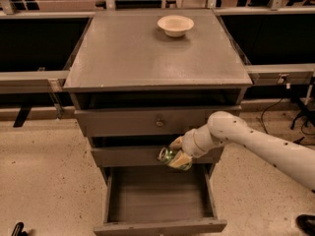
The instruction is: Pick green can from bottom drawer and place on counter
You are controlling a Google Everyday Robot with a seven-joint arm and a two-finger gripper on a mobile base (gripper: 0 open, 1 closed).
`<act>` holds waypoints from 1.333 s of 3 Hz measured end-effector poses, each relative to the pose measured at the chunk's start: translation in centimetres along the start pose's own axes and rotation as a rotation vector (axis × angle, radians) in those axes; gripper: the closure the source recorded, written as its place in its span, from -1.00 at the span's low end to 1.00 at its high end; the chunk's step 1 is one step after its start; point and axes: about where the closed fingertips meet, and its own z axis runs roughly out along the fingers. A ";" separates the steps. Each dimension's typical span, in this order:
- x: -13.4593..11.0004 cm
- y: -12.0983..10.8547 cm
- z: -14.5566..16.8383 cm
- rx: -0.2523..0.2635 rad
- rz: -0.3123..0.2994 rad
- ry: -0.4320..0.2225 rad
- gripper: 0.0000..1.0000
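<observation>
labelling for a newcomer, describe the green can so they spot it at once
Find the grey cabinet with its bottom drawer open. Above that drawer, the robot's pincer grips the green can. It is the only shiny green thing; the bowl on the counter is cream.

The can (166, 156), shiny green with a silvery end, is clasped at a tilt in the gripper (176, 158), its end poking past the fingers. The drawer (157, 200), a grey box pulled open, lies just below the gripper, apart from it. The counter (142, 48), flat speckled grey, spreads above the gripper.
</observation>
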 end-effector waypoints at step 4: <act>-13.2 -9.2 -16.0 0.106 -0.142 0.176 1.00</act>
